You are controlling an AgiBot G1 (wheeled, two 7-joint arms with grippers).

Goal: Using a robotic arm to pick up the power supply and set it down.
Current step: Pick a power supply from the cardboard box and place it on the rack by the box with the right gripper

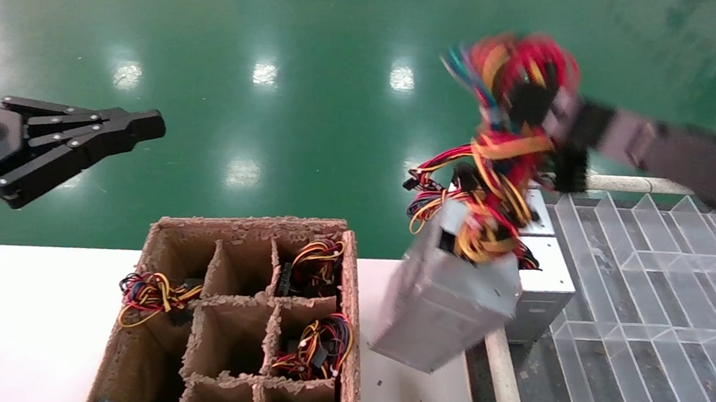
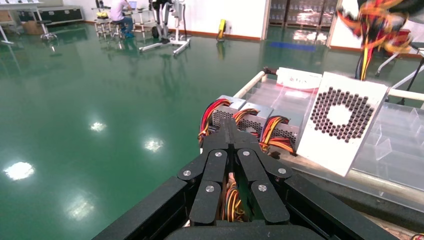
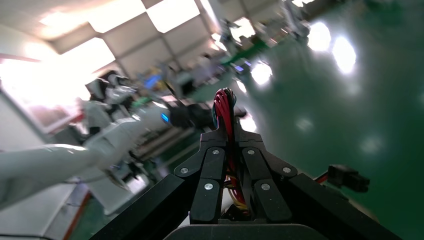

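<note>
The power supply (image 1: 446, 308), a grey metal box, hangs tilted in the air just right of the cardboard box, above the table's right edge. Its bundle of red, yellow, black and blue wires (image 1: 511, 111) runs up into my right gripper (image 1: 561, 135), which is shut on the wires (image 3: 223, 107) between its fingers (image 3: 229, 132). The left wrist view shows the box's round perforated grille (image 2: 342, 120). My left gripper (image 1: 152, 125) is parked at the far left over the green floor, shut (image 2: 229, 125) and empty. A thick white robotic arm (image 3: 75, 155) appears blurred beyond the wires.
A cardboard divider box (image 1: 251, 223) on the white table (image 1: 6, 311) holds wire bundles in several cells. Other grey power supplies (image 1: 545, 271) stand in a row (image 2: 250, 117) on the clear plastic tray (image 1: 665, 289) to the right. A white rail (image 1: 504, 386) runs between table and tray.
</note>
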